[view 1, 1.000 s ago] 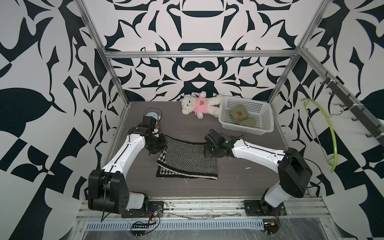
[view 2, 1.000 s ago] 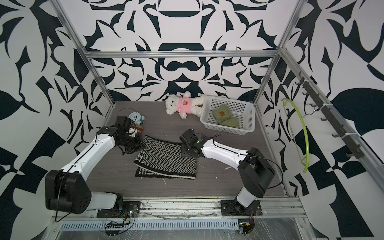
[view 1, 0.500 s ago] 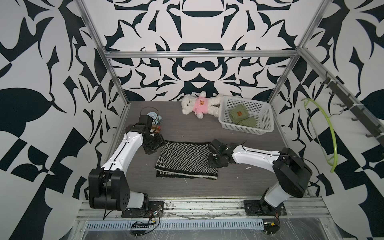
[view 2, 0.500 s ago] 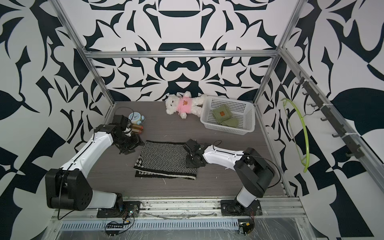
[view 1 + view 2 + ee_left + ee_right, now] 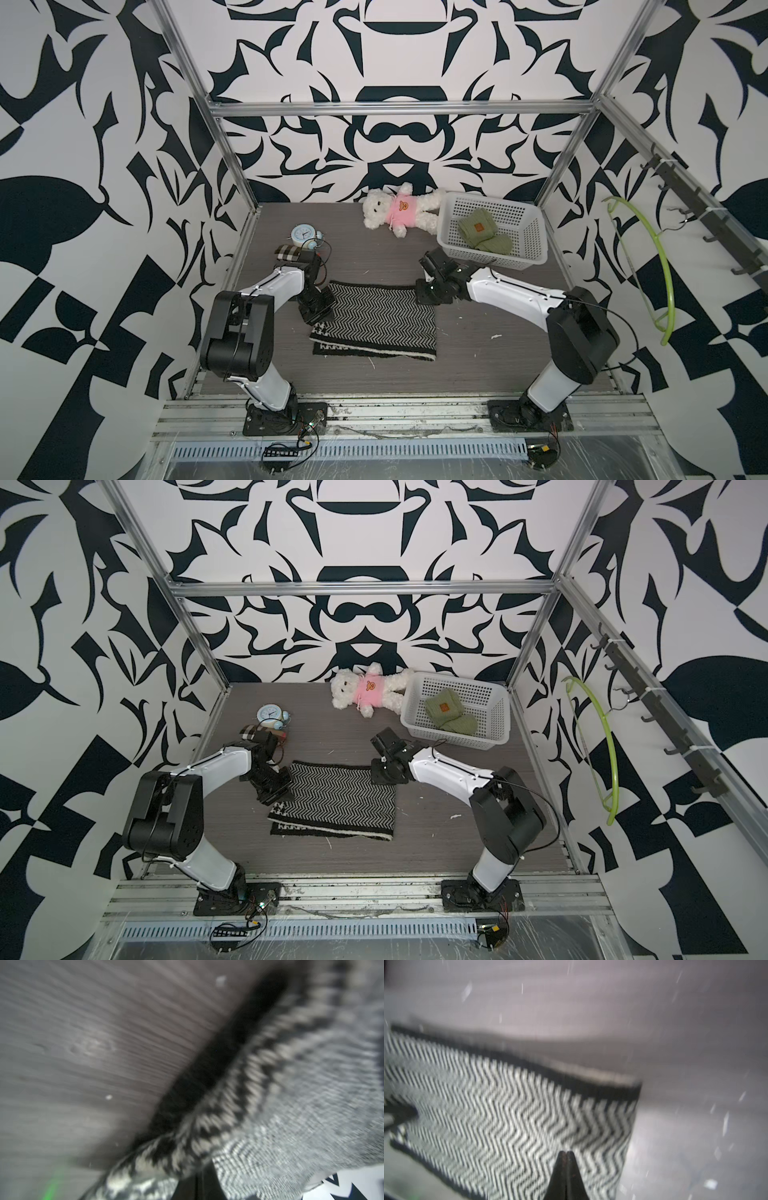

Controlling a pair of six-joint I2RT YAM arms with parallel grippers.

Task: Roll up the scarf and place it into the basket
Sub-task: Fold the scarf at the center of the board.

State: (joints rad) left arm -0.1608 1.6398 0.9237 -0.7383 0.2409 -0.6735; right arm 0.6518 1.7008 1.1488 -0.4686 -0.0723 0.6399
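Left gripper: jaws together at the left edge of the scarf, grip unclear. Scarf: herringbone, flat on bench centre, unrolled. Right gripper: jaws together at its far right corner. Teddy bear: far side, just left of basket. Basket: far right, holding green knitwear.

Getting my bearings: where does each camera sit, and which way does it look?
Top views: high at the front, looking down at table, scarf, basket; both arms whole, left gripper and right gripper included.
Left wrist: on the left arm, close over the scarf's lifted edge; a dark finger shows.
Right wrist: on the right arm, facing across the scarf; shut fingertips show.
Shared: the scarf, in every view.
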